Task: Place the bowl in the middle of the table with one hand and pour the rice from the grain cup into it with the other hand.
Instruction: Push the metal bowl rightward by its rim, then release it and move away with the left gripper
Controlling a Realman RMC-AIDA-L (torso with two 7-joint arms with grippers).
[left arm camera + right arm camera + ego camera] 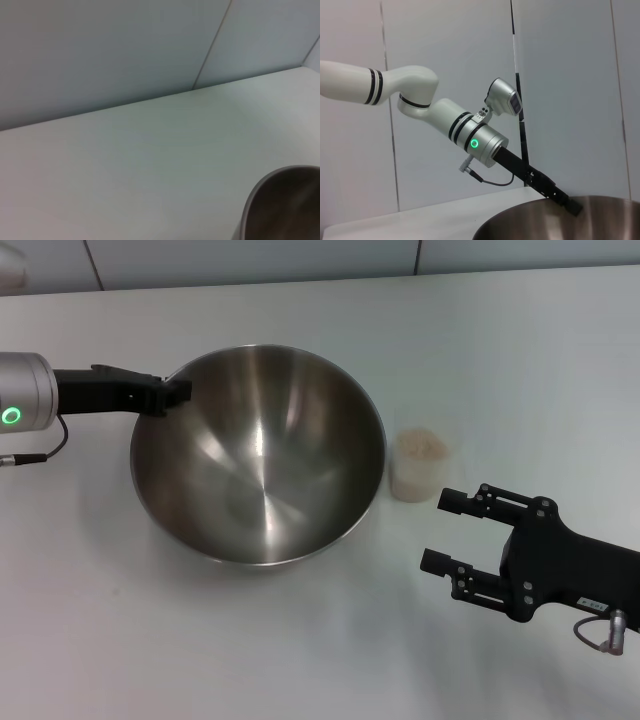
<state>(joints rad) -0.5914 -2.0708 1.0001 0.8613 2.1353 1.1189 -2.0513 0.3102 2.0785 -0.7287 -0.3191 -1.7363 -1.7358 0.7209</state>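
The large steel bowl [262,465] stands empty on the white table [500,330], near its middle. My left gripper [176,391] reaches in from the left and is shut on the bowl's far left rim. This grip also shows in the right wrist view [568,203], above the bowl's rim [560,225]. The left wrist view shows only part of the bowl's edge [285,205]. The small clear grain cup [413,482], full of rice [421,445], stands upright just right of the bowl. My right gripper [443,530] is open and empty, a little nearer than the cup, apart from it.
A grey wall with panel seams runs along the table's far edge [300,280]. Bare tabletop lies in front of the bowl and to the far right.
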